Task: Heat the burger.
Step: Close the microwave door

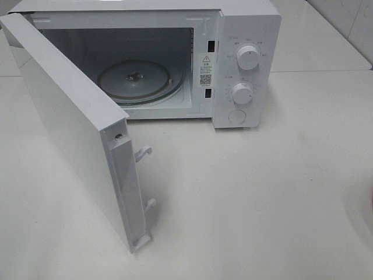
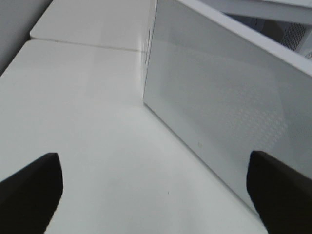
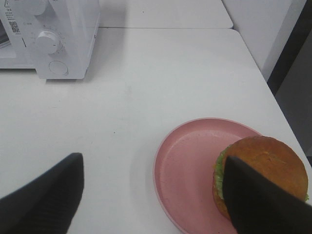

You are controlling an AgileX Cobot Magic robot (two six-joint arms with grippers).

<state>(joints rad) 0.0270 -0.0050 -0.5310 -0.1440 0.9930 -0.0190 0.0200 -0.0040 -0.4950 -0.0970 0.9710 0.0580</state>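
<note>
The burger [image 3: 265, 168] sits upright on a round pink plate [image 3: 187, 165], pushed toward one edge of it rather than the centre. Its domed bun is golden-brown and slightly glossy, with a frill of green lettuce showing beneath on the side facing the plate's bare part (the lower layers are hidden by a dark finger in front of it)
</note>
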